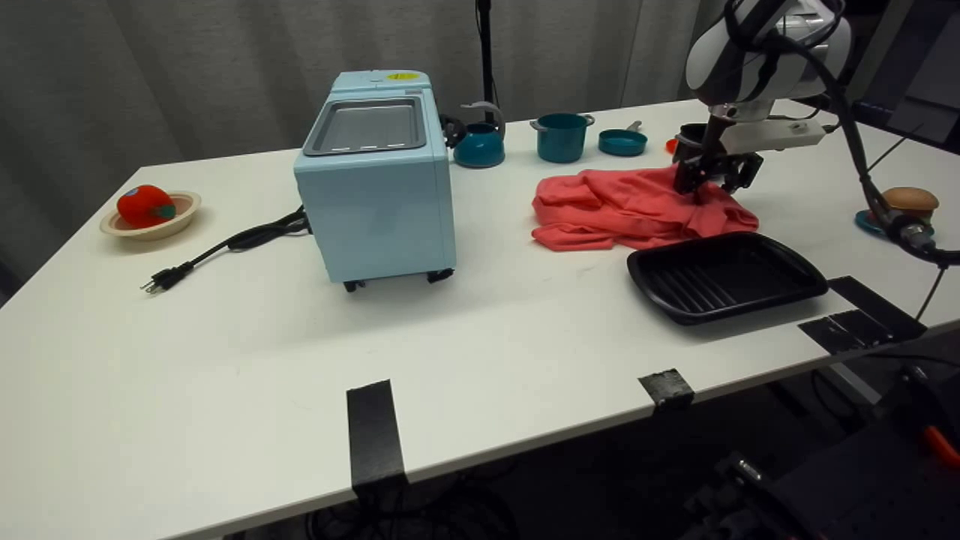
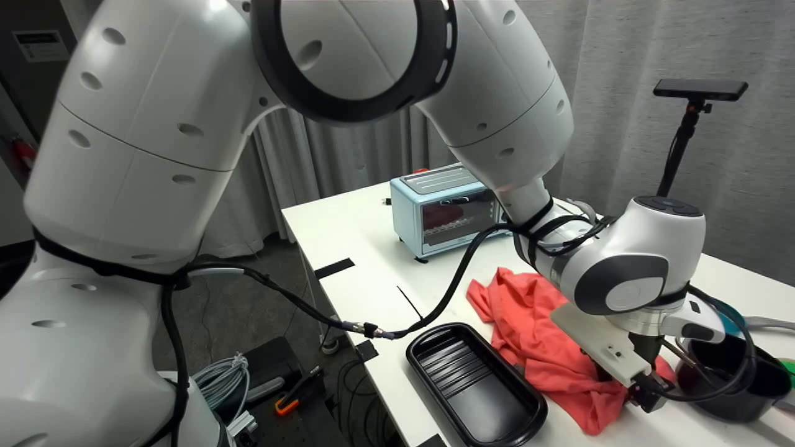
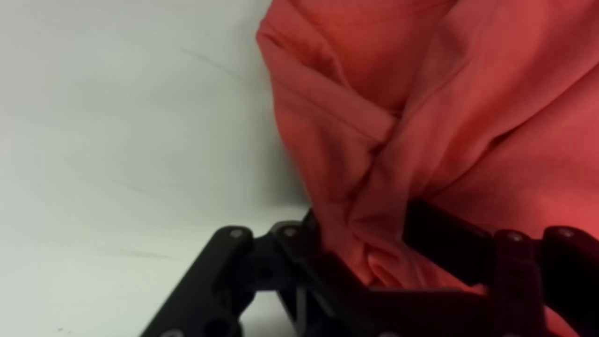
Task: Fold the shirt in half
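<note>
Black tray [image 1: 750, 266] just beside red shirt [image 1: 630, 202]; dark pot [image 2: 714, 396] near pincer [image 3: 364, 224].

White table [image 1: 225, 390] before a grey curtain [image 1: 217, 75], viewed from the near edge: at left, a cream bowl [image 1: 154, 231] holding a red object [image 1: 142, 204], then a light-blue toaster oven [image 1: 382, 217]. Along the far side stand, left to right, a teal kettle [image 1: 480, 152], pot [image 1: 561, 140] and pan [image 1: 622, 142]. At near right lies a black tray [image 1: 750, 270]; farther right, a hamburger [image 1: 910, 200] rests on a blue plate [image 1: 867, 223].

The white arm [image 2: 366, 56] arches down to a low wrist [image 2: 633, 279], its tool [image 3: 365, 227] (fingers [image 3: 444, 236] standing apart) pointing downward.
</note>
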Tool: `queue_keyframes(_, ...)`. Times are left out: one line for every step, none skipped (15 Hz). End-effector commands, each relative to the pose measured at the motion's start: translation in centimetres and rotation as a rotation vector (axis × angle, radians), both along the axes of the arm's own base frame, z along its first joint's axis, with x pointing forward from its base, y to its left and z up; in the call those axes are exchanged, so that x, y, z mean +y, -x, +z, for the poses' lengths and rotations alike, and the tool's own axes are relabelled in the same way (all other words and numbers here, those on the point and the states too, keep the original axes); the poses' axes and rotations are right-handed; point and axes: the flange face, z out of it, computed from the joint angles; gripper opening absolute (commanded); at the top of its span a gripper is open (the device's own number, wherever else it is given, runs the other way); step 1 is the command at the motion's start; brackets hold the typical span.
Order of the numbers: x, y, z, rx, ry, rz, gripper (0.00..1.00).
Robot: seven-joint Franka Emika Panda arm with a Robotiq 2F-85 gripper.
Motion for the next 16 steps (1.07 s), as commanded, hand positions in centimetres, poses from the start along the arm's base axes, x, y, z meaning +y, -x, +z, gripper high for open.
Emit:
queue_keyframes(0.3, -0.2, 1.1, -0.025, -0.046, -0.01, 0.12)
queue_keyframes(0.6, -0.1, 2.0, -0.038, -0.051, -0.003, 0.05)
queue_keyframes(1.0, 0.0, 3.0, -0.05, -0.057, 0.005, 0.0)
queue_keyframes(1.5, 0.0, 4.4, -0.071, -0.063, 0.015, 0.0)
queue_keyframes(1.9, 0.1, 5.5, -0.095, -0.069, 0.023, 0.01)
queue_keyframes(2.7, 0.1, 7.3, -0.123, -0.075, 0.036, 0.03)
queue_keyframes(3.4, 0.1, 8.9, -0.154, -0.083, 0.052, 0.03)
queue_keyframes(4.5, 0.2, 10.9, -0.188, -0.088, 0.078, 0.03)
queue_keyframes(5.6, 0.2, 12.7, -0.222, -0.091, 0.104, 0.03)
queue_keyframes(7.1, 0.3, 14.5, -0.266, -0.085, 0.137, 0.03)
queue_keyframes(8.6, 0.4, 16.2, -0.303, -0.081, 0.171, 0.03)
queue_keyframes(10.4, 0.5, 17.6, -0.336, -0.08, 0.211, 0.03)
queue_keyframes(12.3, 0.7, 18.7, -0.363, -0.077, 0.248, 0.03)
queue_keyframes(14.5, 0.9, 19.5, -0.383, -0.07, 0.291, 0.03)
queue_keyframes(16.5, 1.2, 20.2, -0.397, -0.06, 0.33, 0.03)
queue_keyframes(18.7, 1.6, 20.1, -0.401, -0.051, 0.377, 0.03)
